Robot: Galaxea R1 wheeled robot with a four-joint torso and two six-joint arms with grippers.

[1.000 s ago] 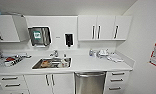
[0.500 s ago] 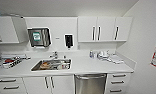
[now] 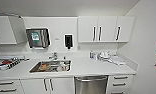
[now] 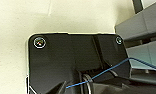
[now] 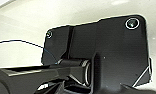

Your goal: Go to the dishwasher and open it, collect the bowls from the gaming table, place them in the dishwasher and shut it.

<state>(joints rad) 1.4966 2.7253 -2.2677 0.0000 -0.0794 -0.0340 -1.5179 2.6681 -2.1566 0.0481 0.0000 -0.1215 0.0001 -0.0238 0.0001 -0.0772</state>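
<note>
The dishwasher [image 3: 91, 85] sits shut under the white counter [image 3: 94, 68], low and a little right of centre in the head view, its bar handle across the top of the steel front. The sink [image 3: 51, 66] is set into the counter to its left (some dishes lie in it), with drawers [image 3: 120, 83] on its right. White wall cabinets [image 3: 105, 29] hang above. Whether either gripper is open or closed cannot be told from the wrist views.
</note>
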